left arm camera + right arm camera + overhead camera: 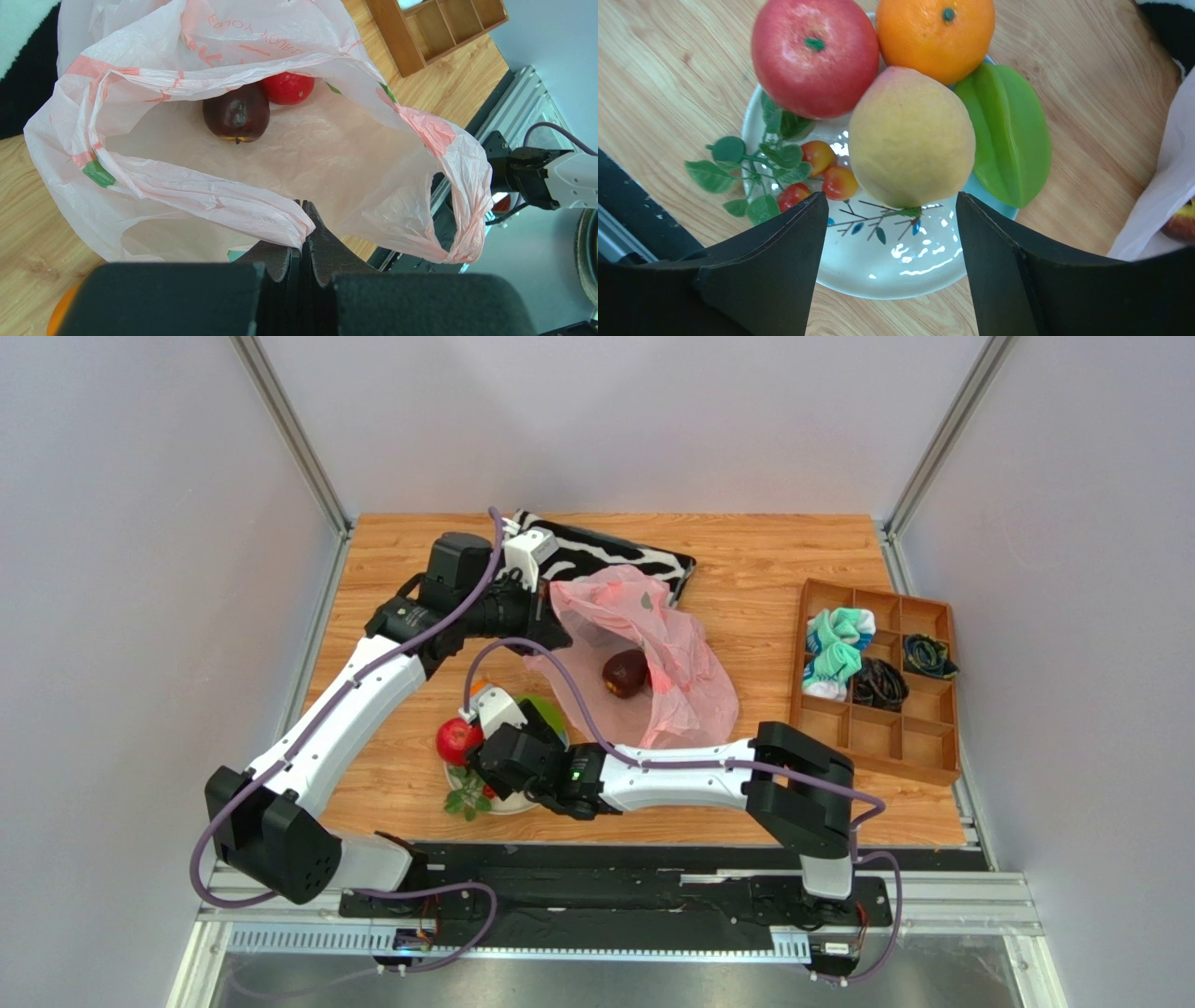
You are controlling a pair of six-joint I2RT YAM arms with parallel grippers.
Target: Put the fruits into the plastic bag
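The pink plastic bag [680,672] [316,154] lies open on the table, with my left gripper [303,206] shut on its near rim and holding the mouth up. Inside lie a dark maroon fruit [236,112] [624,672] and a red fruit [288,87]. On the plate [892,259] sit a red apple [814,56] [456,741], an orange [936,35], a yellow-orange fruit [910,136], a green ridged fruit [1011,133] and a leafy berry sprig [808,168]. My right gripper [889,199] hangs open over the plate, its fingertips flanking the near end of the yellow-orange fruit.
A zebra-striped pouch [617,560] lies behind the bag. A wooden compartment tray [877,742] with cloth items stands at the right. The bag's edge [1165,189] hangs just right of the plate. The metal rail [631,896] runs along the near edge.
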